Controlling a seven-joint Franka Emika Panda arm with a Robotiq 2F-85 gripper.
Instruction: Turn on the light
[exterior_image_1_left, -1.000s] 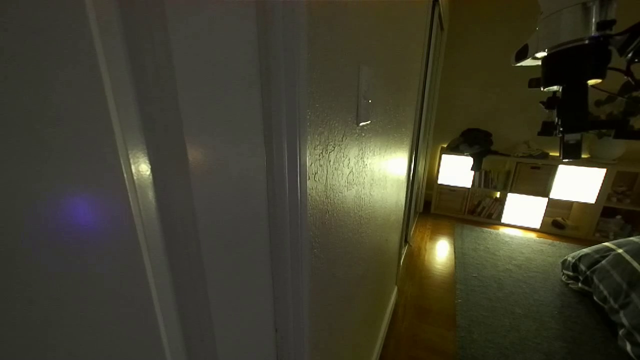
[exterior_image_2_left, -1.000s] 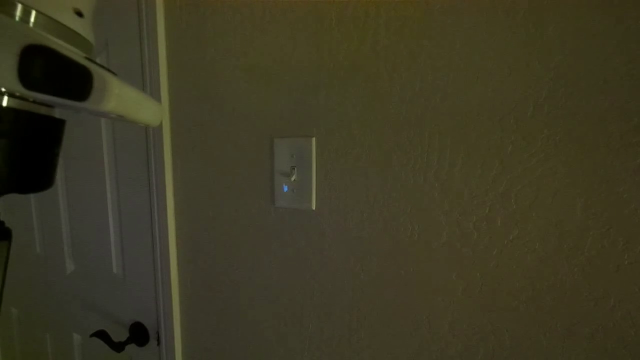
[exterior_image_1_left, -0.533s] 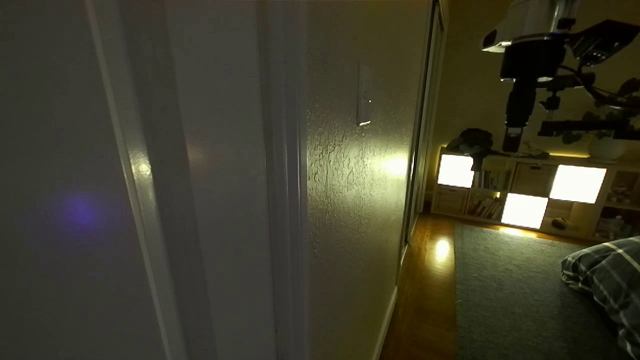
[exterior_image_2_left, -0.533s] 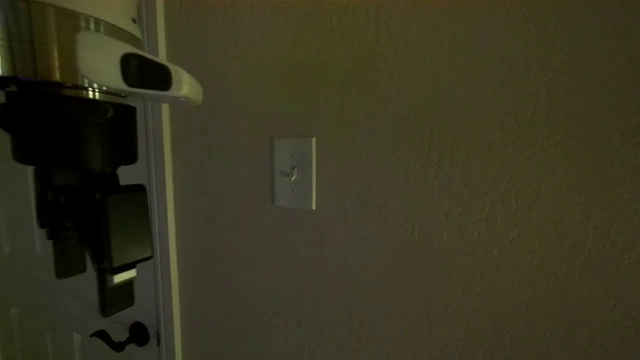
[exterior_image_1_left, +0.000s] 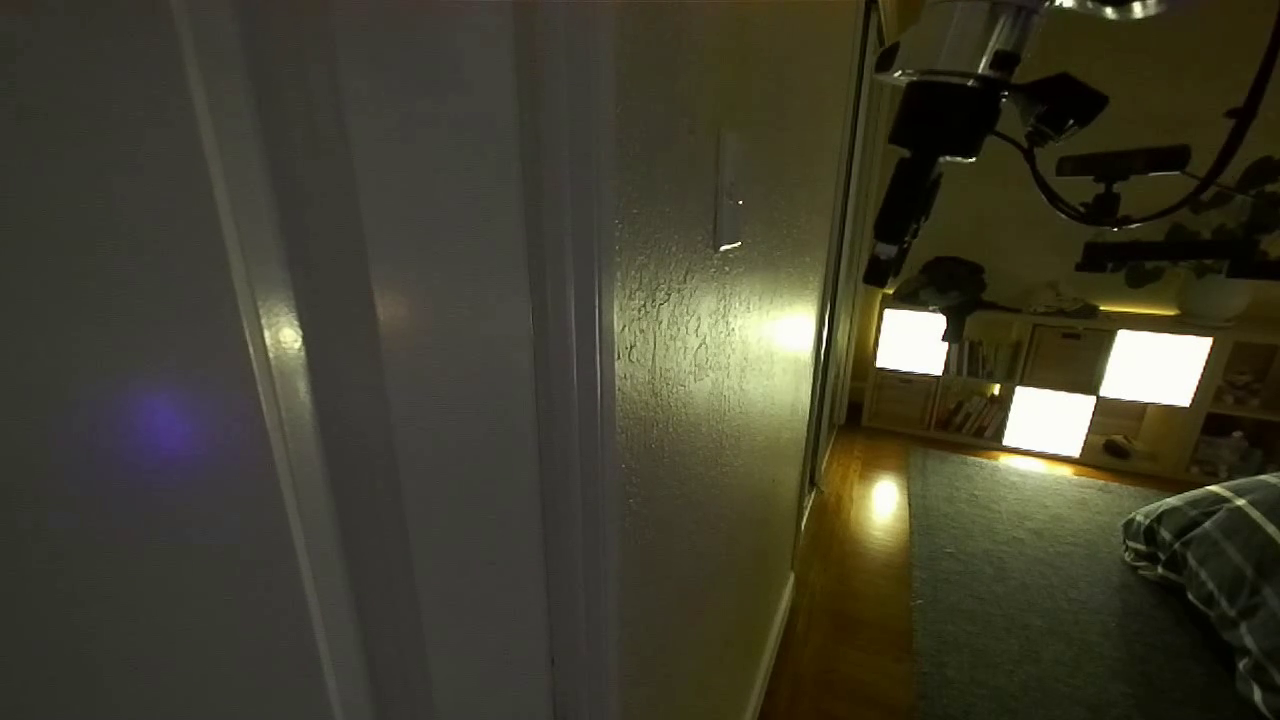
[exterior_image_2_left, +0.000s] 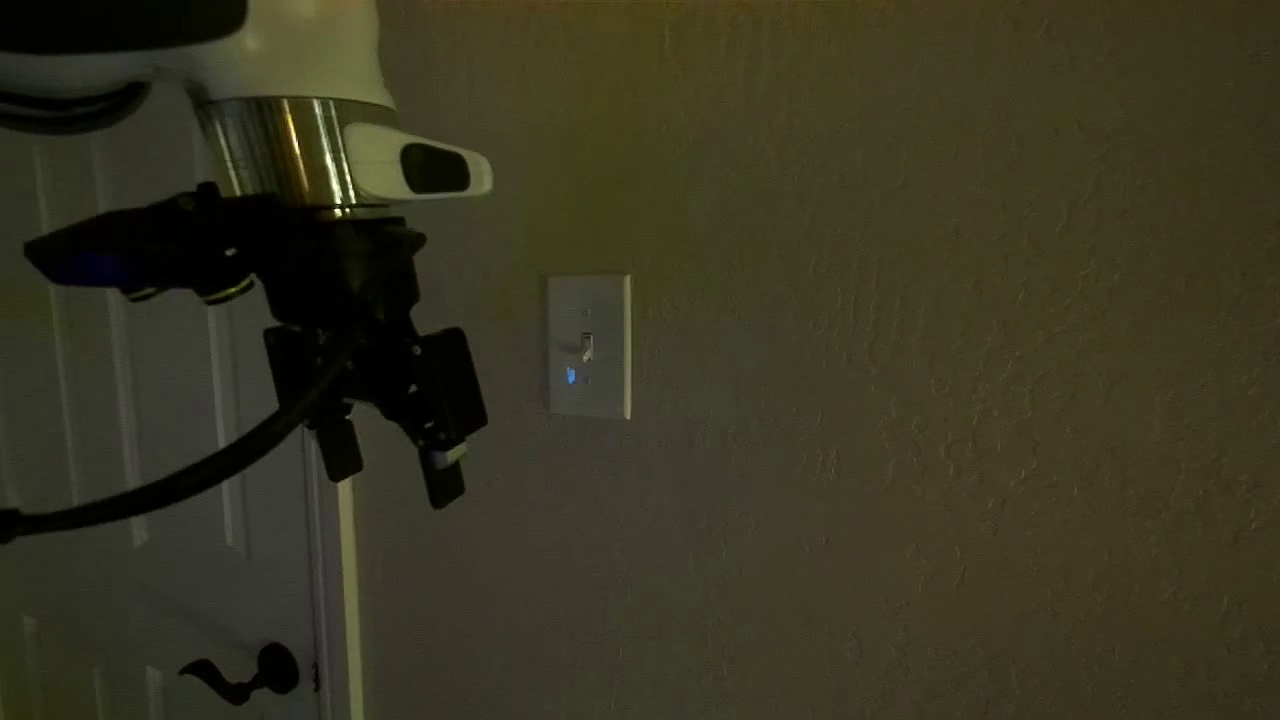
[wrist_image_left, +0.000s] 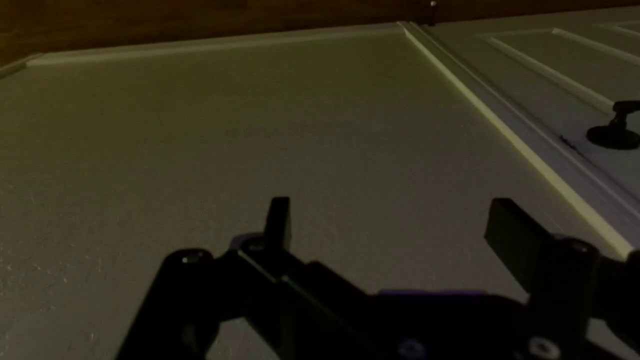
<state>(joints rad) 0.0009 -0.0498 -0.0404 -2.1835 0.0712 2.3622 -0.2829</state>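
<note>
The light switch is a small white upright plate (exterior_image_2_left: 605, 397) on the wall, with a small toggle lever (exterior_image_2_left: 587, 348) at its middle. It also shows edge-on as a thin switch plate (exterior_image_1_left: 729, 190) in an exterior view. The lamp itself is out of view. My black gripper (exterior_image_2_left: 394, 480) points downward, left of the plate in that view and apart from it. In an exterior view the gripper (exterior_image_1_left: 882, 268) hangs to the right of the plate. In the wrist view the gripper's fingers (wrist_image_left: 390, 212) are wide apart with nothing between them; the switch is out of that view.
A textured wall (exterior_image_2_left: 900, 400) carries the switch. A door with a dark handle (exterior_image_2_left: 240, 678) and its frame stand beside it. A low shelf (exterior_image_1_left: 980, 318) with bright glowing panels, a rug (exterior_image_1_left: 1040, 580) and a plaid-covered bed (exterior_image_1_left: 1220, 560) are farther off.
The arm has moved toward the wall and the switch: leftward in an exterior view, rightward and turning in another. The fingers now sit higher and nearer the plate. The switch lever looks unchanged.
</note>
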